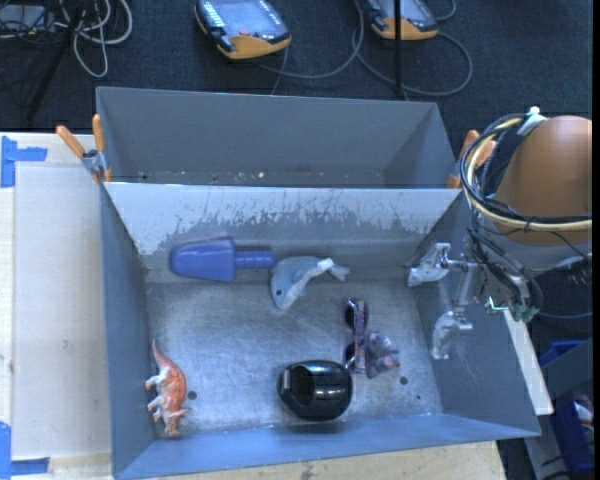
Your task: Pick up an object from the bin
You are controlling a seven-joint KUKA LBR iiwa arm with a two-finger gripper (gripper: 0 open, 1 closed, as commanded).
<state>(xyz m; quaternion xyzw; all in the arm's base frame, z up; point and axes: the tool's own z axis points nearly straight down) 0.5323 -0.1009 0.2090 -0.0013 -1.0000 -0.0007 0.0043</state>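
Note:
My gripper (437,303) hangs over the bin's right sloping wall, open, with nothing between its metal fingers (427,268). Nearest to it, a pair of purple sunglasses (359,336) lies on the floor just to its left, apart from the fingers. A glossy black rounded object (315,390) rests in front of the sunglasses near the front wall. A pale blue fish-shaped toy (296,278) lies at mid floor, further left.
A blue handle-shaped object (220,260) lies along the back wall at the left. An orange toy dinosaur (168,400) sits in the front left corner. Bare floor stretches between the dinosaur and the black object.

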